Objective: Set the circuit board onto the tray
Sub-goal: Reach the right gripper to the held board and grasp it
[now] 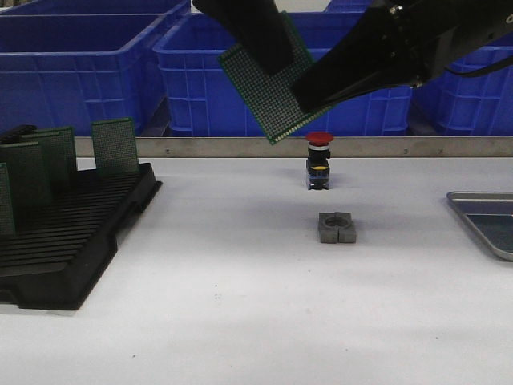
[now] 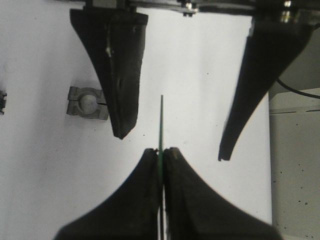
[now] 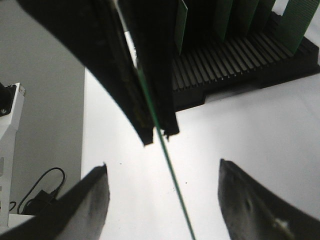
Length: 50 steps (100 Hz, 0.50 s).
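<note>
Circuit board (image 1: 264,98) clamped in left end effector (image 2: 161,151), right end effector (image 3: 162,166) apart, tray (image 1: 479,196) cropped.

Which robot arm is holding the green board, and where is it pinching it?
The left gripper pinches the circuit board along one edge. The right gripper has open jaws around the board, not pinching yet.

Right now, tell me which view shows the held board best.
Front view: the board shows its whole green face, held in the air by the left gripper. Both wrist views show it edge-on, as a thin green line.
</note>
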{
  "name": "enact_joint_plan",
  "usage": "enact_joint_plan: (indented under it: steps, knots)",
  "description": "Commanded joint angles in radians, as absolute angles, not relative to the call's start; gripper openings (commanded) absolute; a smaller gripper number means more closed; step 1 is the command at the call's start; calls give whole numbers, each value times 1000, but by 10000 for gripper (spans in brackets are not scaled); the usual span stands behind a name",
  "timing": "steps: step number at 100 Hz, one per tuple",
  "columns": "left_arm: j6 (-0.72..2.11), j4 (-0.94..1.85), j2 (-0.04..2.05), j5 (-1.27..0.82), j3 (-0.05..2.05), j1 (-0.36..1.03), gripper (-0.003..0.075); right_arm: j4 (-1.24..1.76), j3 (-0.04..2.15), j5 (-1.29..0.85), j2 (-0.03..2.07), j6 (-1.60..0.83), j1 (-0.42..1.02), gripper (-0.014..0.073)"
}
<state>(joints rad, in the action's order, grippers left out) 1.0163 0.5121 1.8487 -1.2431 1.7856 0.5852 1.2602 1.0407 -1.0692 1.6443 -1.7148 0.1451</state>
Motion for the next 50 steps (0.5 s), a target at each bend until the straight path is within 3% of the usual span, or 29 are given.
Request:
enact_joint_plan:
  steps: [1,14,44,50]
  knots:
    - [1009,565,1801,-1275,1811,592,-18,1333,1067,-1089,1611,-1730,150,486]
    - [1009,565,1801,-1275,1811,592,-18,1334,1067,-1083,1614,-1730,154,402]
    - [1009,566,1801,-1275,1811,592,-18,1335,1067,-1053,1614,-1730,154,-68]
    - [1009,566,1801,-1275,1811,592,-18,1335,1067,-1053,1614,-1730,154,-62]
